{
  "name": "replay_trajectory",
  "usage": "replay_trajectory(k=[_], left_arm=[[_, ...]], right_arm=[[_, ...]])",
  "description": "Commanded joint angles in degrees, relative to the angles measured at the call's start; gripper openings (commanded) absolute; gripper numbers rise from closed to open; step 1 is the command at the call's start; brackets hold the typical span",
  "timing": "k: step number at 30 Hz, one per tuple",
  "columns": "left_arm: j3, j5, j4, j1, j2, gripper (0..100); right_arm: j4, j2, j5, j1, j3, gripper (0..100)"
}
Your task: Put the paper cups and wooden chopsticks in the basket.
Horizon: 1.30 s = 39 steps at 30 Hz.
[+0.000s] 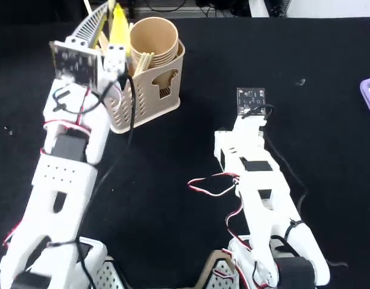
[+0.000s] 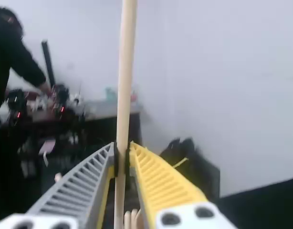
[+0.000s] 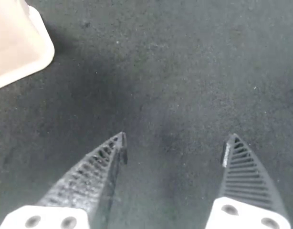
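Left pincer (image 2: 121, 153) is clenched on an upright wooden chopstick (image 2: 126, 71), basket (image 1: 156, 99) just below it; right pincer (image 3: 175, 149) is held spread.

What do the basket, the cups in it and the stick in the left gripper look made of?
Basket: beige moulded plastic, matte, judging by its slotted walls. Paper cups: brown kraft paper, matte, thin rims. Chopstick: probably bare pale wood, smooth, no gloss.

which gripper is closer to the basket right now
Left. The left gripper, shut on a chopstick, is raised at the edge of the basket. The right gripper is open over the bare table, apart from the basket's side.
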Motion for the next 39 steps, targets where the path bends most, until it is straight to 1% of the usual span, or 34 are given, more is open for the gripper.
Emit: replay_trajectory(k=[1,7,9,10,12,13,15,19,24,26,27,28,29,31,32,33,34,36,39], left_arm=[[-1.2,0.6,-1.6,-4.0,5.1,3],[2.2,0.7,-1.5,-4.9,5.7,3],[3.0,1.8,-0.6,-4.9,4.9,7],[2.9,3.7,1.1,-5.1,4.6,10],[2.0,10.2,6.5,-5.5,3.3,14],[1.0,13.7,9.7,-6.2,2.6,15],[-1.5,18.1,15.1,-7.5,1.6,16],[-5.8,19.5,21.3,-10.6,-0.3,16],[-7.5,19.3,28.5,-15.9,-6.0,16],[-6.8,19.3,33.2,-18.9,-10.1,15],[-5.9,19.2,36.5,-20.5,-12.4,15],[-5.0,19.2,40.2,-22.1,-14.8,15],[-3.6,19.0,44.1,-24.0,-17.3,13],[0.0,16.8,50.4,-27.7,-21.5,5],[2.6,14.7,51.9,-29.2,-23.5,2],[6.2,12.3,52.2,-30.2,-25.4,4],[10.3,10.1,52.0,-31.4,-27.3,5],[18.1,6.2,51.2,-33.3,-31.1,3],[29.9,2.1,49.7,-35.5,-38.2,4]], right_arm=[[-1.3,-1.6,0.4,-0.8,-0.3,32.2],[-1.3,-1.6,0.4,-0.8,-0.4,32.2],[-1.3,-1.6,0.4,-0.8,-0.4,32.2],[-1.3,-1.6,0.4,-0.8,-0.4,32.2],[-1.3,-1.6,0.4,-0.8,-0.4,32.2],[-1.3,-1.6,0.4,-0.8,-0.4,32.2],[-1.3,-1.6,0.4,-0.8,-0.4,32.2],[-1.3,-1.6,0.4,-0.8,-0.3,32.2],[-1.3,-1.6,0.4,-0.8,-0.3,32.2],[-1.3,-1.6,0.3,-0.8,-0.1,31.9],[-1.1,-1.6,0.2,-0.8,-0.1,30.0],[-1.1,-1.6,0.2,-0.8,-0.1,25.9],[-1.1,-1.6,0.2,-0.8,-0.1,18.9],[-1.3,-1.6,0.2,-0.8,-0.1,1.6],[-1.3,-1.6,0.2,-0.8,-0.1,1.1],[-1.3,-1.6,0.2,-0.8,0.0,5.7],[-1.3,-1.6,0.2,-0.8,0.0,7.0],[-1.4,-1.6,0.2,-0.8,0.0,5.6],[-1.4,-1.6,0.6,-0.8,-0.5,4.3]])
